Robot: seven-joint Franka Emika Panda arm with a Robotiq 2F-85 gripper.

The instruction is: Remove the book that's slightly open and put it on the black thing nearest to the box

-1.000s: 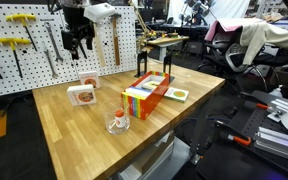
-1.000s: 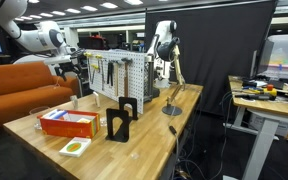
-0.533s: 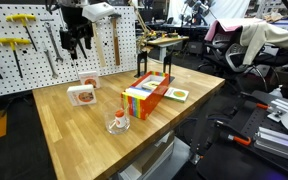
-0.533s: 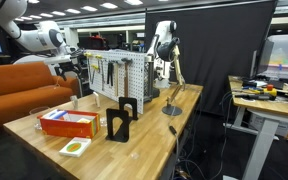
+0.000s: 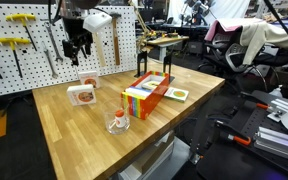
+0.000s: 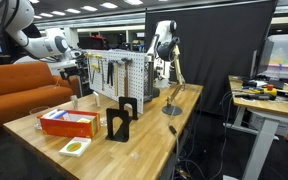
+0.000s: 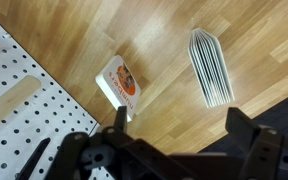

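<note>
Wooden table (image 5: 64, 125), fanned book (image 7: 212, 68) as before; tool (image 5: 78, 52) barely displaced.

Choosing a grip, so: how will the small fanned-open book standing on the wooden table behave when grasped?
Standing on edge, the fanned white-paged book probably tips if nudged. Its splayed thick pages likely hardly flex when pinched shut.

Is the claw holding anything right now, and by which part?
Nothing is held. The claw hangs open above the table, with empty space between its fingers; the slightly open book lies apart on the wood.
</note>
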